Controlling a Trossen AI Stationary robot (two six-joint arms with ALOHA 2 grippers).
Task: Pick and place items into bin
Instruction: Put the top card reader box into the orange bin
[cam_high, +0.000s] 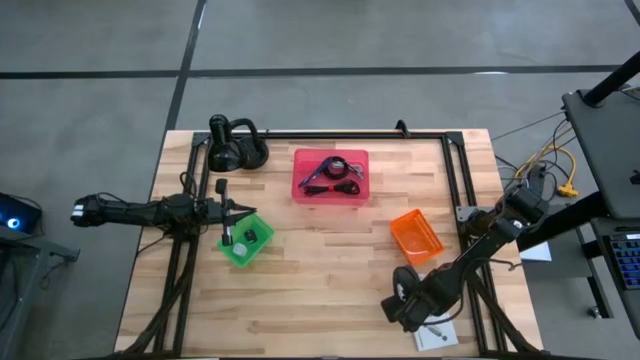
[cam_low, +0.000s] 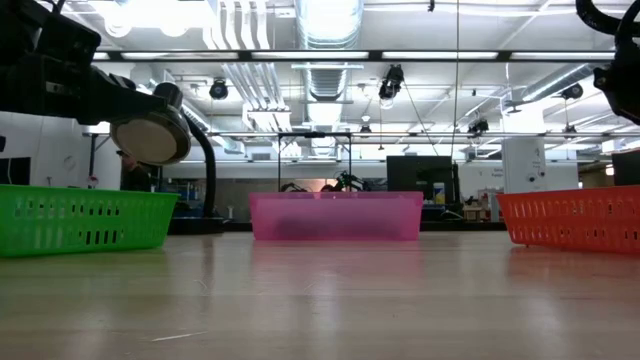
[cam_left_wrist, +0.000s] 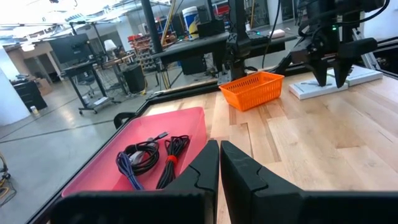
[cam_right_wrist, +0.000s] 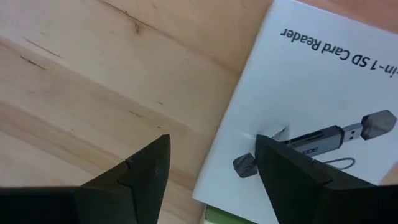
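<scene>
— Right gripper (cam_right_wrist: 211, 165) first: where does it sit, and how do its jaws stand?

— Low at the near right corner of the table (cam_high: 330, 290), pointing down. Its two dark fingers (cam_right_wrist: 140, 177) stand apart, about half spread, with nothing between them. One finger is over bare wood, the other over the edge of a flat white packet (cam_right_wrist: 311, 93) that lies on the table just under it (the print shows a card reader with a cap). I cannot tell whether that finger touches the packet.

— Anything else near that corner?

— In the high view the packet (cam_high: 437, 338) shows at the table's near edge, just beside the gripper (cam_high: 405, 312).

— And farther in?

— An orange bin (cam_high: 415, 237) sits right of centre, beyond the right gripper. On the left, a green bin (cam_high: 246, 240) holds a small dark piece and a pale one, too small to name. The left gripper (cam_high: 240, 211) hangs over that bin's far left edge, its fingers (cam_left_wrist: 199, 171) pressed together and holding nothing.

— The cables?

— They lie in the pink bin (cam_high: 330, 176) at the far middle of the table: a black coiled cable (cam_left_wrist: 146, 155), a purple cable (cam_left_wrist: 127, 171) beside it, and another dark bundle with a red tie (cam_left_wrist: 174, 155).

— Beyond that?

— A black desk lamp (cam_high: 235, 148) stands at the far left corner.
</scene>
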